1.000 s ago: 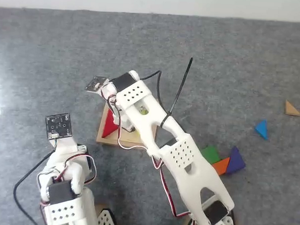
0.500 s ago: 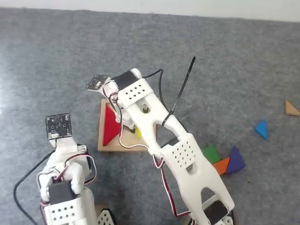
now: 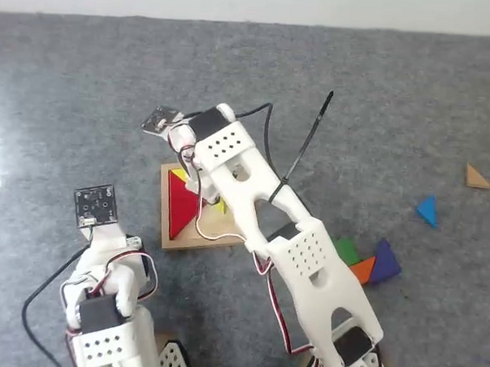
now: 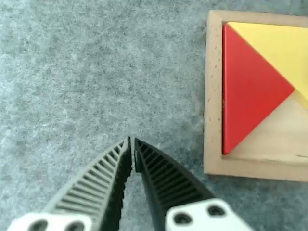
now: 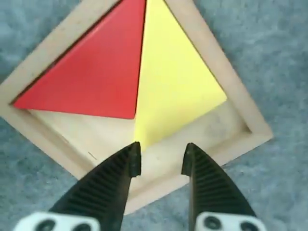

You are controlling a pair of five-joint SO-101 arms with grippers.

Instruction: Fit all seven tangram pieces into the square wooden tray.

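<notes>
My right hand [image 5: 161,155] hangs spread and empty over the square wooden tray [image 5: 240,108], above its bare corner, with the point of the yellow triangle [image 5: 171,82] just at one fingertip. The red triangle [image 5: 96,77] lies edge to edge with the yellow one, so I count two pieces in. As I judge it, the next move turns on direction. The green piece [image 3: 344,251], orange piece [image 3: 361,270] and purple piece [image 3: 385,261] cluster on the desk [image 3: 395,92] to my right, close to my right arm's base. The blue triangle [image 3: 427,210] and tan triangle [image 3: 476,176] lie farther out. My left hand [image 4: 132,144], pressed together on nothing, hovers beside the tray's red side, so my right arm is nearer.
</notes>
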